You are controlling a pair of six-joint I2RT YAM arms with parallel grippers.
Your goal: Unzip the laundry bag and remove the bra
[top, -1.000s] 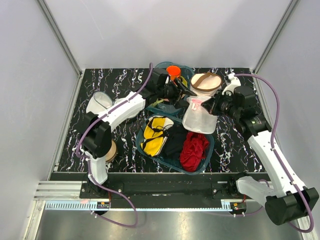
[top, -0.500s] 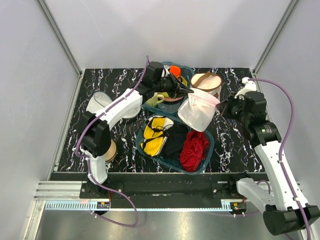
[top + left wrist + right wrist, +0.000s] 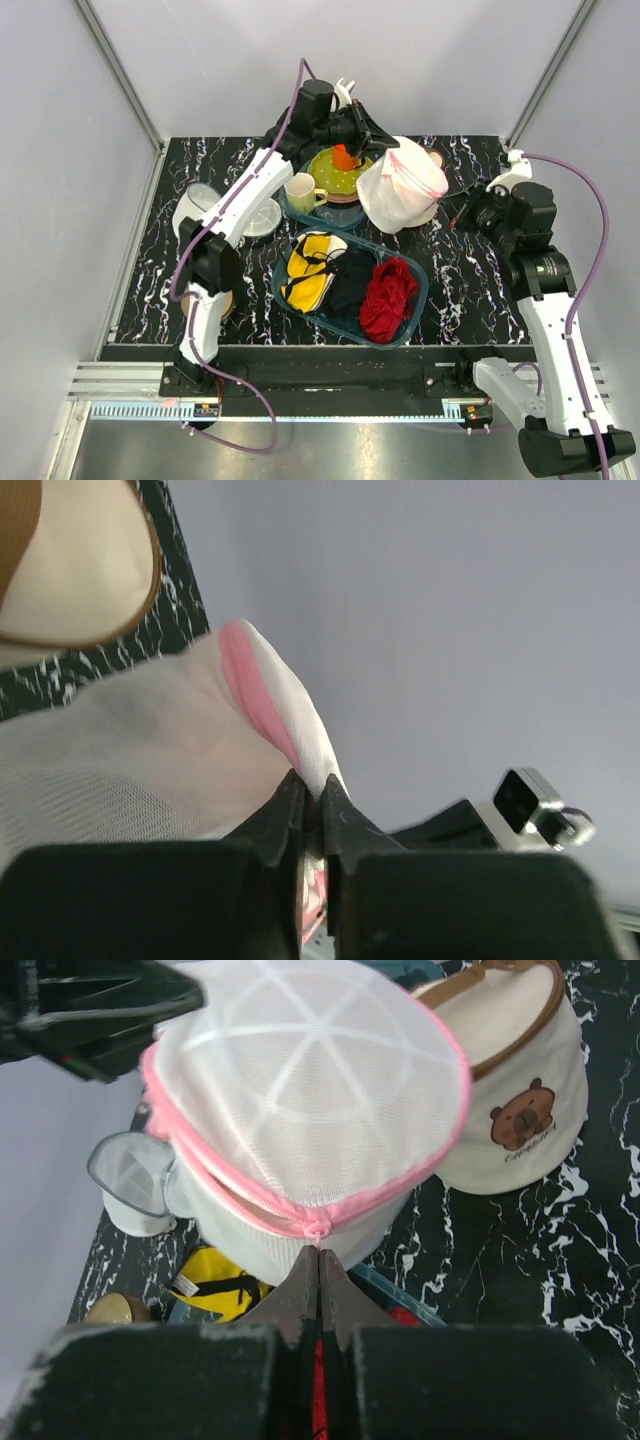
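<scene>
The laundry bag (image 3: pixel 402 192), a rounded white mesh pouch with pink zip trim, hangs in the air between both grippers above the back of the table. My left gripper (image 3: pixel 373 140) is shut on the bag's rim next to the pink trim (image 3: pixel 250 685), and mesh is pinched between its fingertips (image 3: pixel 340 805). On the right, my right gripper (image 3: pixel 319 1252) is shut on the small pink zip pull (image 3: pixel 321 1228) at the bag's near side. The zip (image 3: pixel 240 1195) shows a narrow gap to the left of the pull. The bra is hidden.
A cream basket with brown trim and a bear face (image 3: pixel 515 1100) stands behind the bag. Below lies a blue tray (image 3: pixel 415 305) holding yellow, black and red cloths. A green plate with an orange cup (image 3: pixel 342 160), a mug (image 3: pixel 300 190) and a white mesh pouch (image 3: pixel 200 205) sit to the left.
My left gripper shut on the bag's rim and raised it up and back. The right gripper drew back to the right with the zip pull. The bag rose higher.
</scene>
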